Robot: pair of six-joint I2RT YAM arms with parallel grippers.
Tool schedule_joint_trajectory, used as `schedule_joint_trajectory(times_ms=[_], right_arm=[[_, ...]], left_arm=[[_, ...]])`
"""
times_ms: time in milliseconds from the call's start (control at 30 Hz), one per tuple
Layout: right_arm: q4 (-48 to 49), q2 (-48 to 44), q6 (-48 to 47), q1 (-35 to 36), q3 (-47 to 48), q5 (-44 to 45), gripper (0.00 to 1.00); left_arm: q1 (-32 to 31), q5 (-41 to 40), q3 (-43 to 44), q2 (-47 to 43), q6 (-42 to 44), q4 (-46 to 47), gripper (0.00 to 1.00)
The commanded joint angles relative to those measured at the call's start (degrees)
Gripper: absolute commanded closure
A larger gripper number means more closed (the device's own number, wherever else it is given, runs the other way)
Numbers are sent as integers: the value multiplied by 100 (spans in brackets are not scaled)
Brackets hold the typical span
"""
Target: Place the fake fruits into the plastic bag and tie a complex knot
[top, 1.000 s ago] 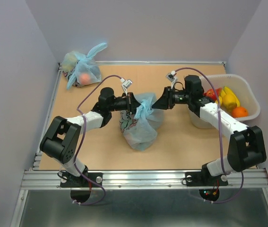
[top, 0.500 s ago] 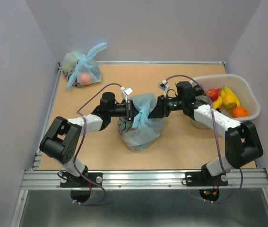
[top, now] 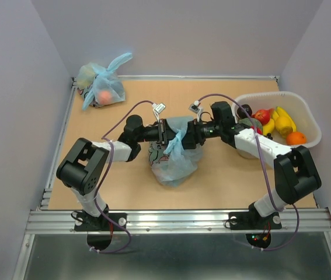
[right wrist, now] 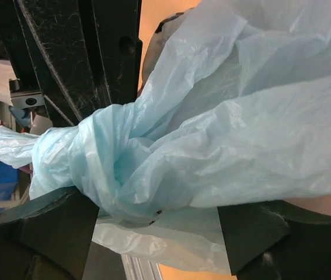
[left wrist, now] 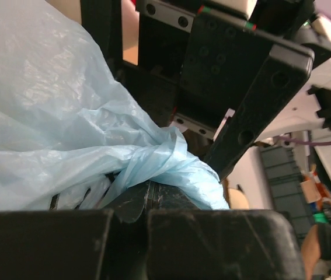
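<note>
- The plastic bag [top: 174, 163] sits mid-tabletop [top: 229, 175], its neck drawn up between both arms
- Left hand [top: 166, 135] is clamped on the plastic bag's handle, anchoring it so the tie can tighten
- Right hand [top: 187, 136] straddles the knot [right wrist: 98, 157]; it is opening, not gripping

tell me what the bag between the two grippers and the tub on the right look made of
plastic bag: thin light-blue plastic film, slightly glossy, going by its fine crinkles, bunched folds and translucency. tub: probably rigid whitish translucent plastic, smooth, with a moulded rounded rim that holds its shape.
</note>
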Motion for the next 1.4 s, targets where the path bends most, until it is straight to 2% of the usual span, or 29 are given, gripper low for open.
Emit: schedule_joint_trajectory(times_ms=[0, 200, 300, 400, 433, 500, 533, 633, 767, 867, 933, 1100, 1367], right_arm=[[226, 52, 119, 81, 375, 170, 19], [1226, 315, 996, 90, 665, -128, 12], [1570, 597, 1236, 142, 981, -146, 11], [1860, 667, 1402, 212, 1079, -138, 11], [2008, 659, 1455, 247, 1079, -137, 11], [2089, 633, 1596, 274, 1061, -120, 10], [2202, 563, 1640, 309, 1000, -120, 9], [2230, 413, 1632, 336, 684, -111, 8], [1800, 80, 1325, 318, 332, -102, 4], [1036, -228, 544, 309, 262, 64, 3], [903, -316, 515, 283, 78, 56, 3], [1016, -98, 673, 300, 182, -32, 4], [1833, 438, 1060, 441, 455, -14, 6]], left_arm=[[-78, 185, 348, -36, -1180, 2231, 100], [-114, 167, 260, 43, -1277, 2336, 100], [-193, 377, 313, 113, -1189, 2319, 100], [-219, 458, 296, 122, -1023, 2004, 100], [-219, 405, 269, 61, -717, 1585, 100], [-219, 326, 226, -18, -504, 1352, 100], [-210, 282, 130, -27, -738, 1709, 100], [-175, 238, 93, 69, -1267, 2598, 100], [-35, 212, 243, 52, -1391, 2618, 100], [149, 141, 365, -10, -1382, 2530, 100], [203, 115, 575, 8, -1391, 2442, 100], [106, -61, 858, 148, -1523, 2538, 100], [53, -438, 797, 315, -1611, 2530, 100]])
